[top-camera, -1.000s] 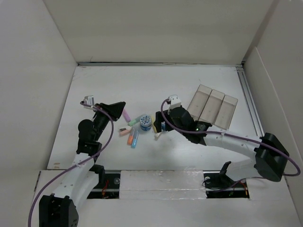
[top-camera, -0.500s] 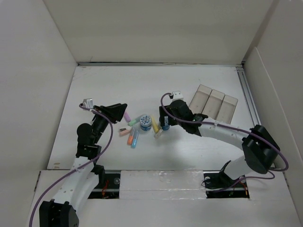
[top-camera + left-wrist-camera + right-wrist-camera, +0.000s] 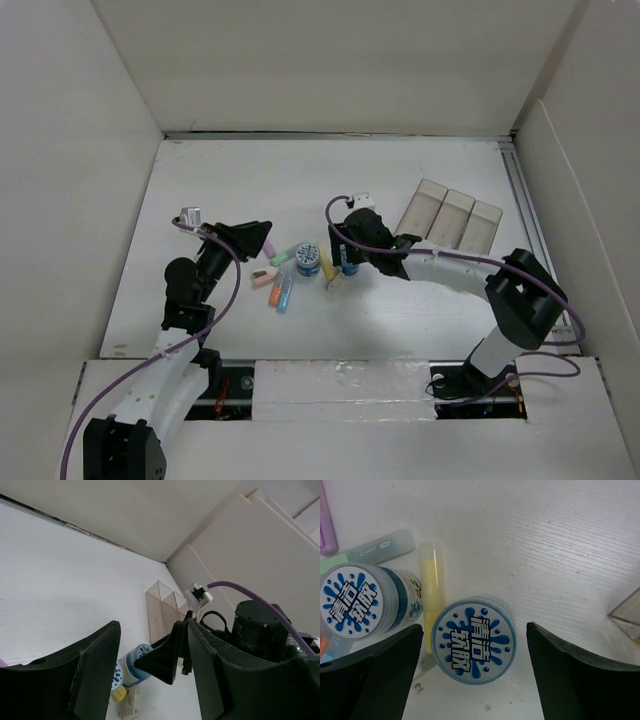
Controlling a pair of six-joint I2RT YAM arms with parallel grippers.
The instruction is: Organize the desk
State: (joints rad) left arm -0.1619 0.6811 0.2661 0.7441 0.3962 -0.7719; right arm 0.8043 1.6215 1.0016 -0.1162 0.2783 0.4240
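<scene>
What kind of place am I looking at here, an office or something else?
Probably a robot test booth, not an office: a white desk boxed in by tall panel walls, a left arm and right arm bolted at its near edge, a clear tray.

left tool [image 3: 150, 629] with fingers parted, blue-white jar [image 3: 134, 666] on white desk [image 3: 60, 580], clear 3-compartment tray [image 3: 162, 611] beyond, right arm [image 3: 255, 630] nearby

Overhead and close wrist views, same desk [image 3: 400, 180]

We see white panel walls [image 3: 330, 70] well beyond the right gripper [image 3: 345, 263] and off to either side of it; lighting flat, even.
</scene>
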